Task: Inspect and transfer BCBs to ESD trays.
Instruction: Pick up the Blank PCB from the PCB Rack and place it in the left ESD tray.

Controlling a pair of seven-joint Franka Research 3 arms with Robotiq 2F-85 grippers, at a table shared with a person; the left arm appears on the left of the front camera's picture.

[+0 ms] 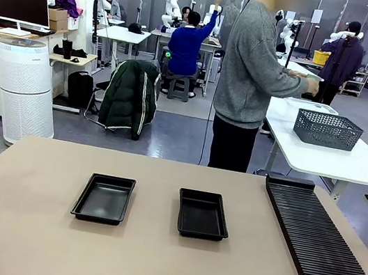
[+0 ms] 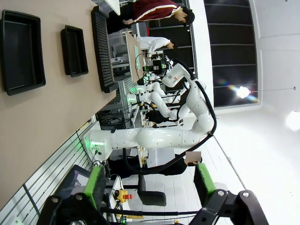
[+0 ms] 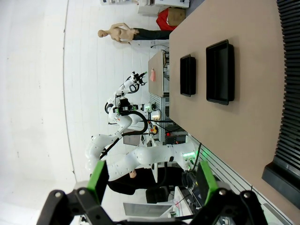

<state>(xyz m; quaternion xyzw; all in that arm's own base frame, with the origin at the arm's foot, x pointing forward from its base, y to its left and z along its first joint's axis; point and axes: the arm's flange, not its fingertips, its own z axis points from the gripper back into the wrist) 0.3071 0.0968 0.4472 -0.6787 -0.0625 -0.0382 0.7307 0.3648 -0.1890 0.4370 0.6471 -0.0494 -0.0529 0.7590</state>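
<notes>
**Both claws wide and empty, trays waiting for boards**

The left gripper (image 2: 150, 185) has its jaws spread as wide as they go, with nothing between the green pads. The right gripper (image 3: 152, 183) is the same: fully parted and holding nothing. Both arms hang back at the table's side edges, well apart from the work area, probably to leave the middle free until there is something to handle.

On the tan table (image 1: 148, 266) the left ESD tray (image 1: 104, 198) and the right ESD tray (image 1: 202, 214) lie flat and side by side near the centre, close together but not touching. Both are bare inside, ready to receive BCBs. To the right of them the long black slotted rack (image 1: 319, 238) runs at a slant towards the robot's edge, and its slots look unfilled.

Beyond the far edge the person (image 1: 251, 71) is turned aside, with one hand (image 1: 311, 85) reaching over a white table that carries a grey mesh basket (image 1: 327, 130). From this angle I cannot tell whether the basket holds any boards. I judge that the transfer has not yet begun.
</notes>
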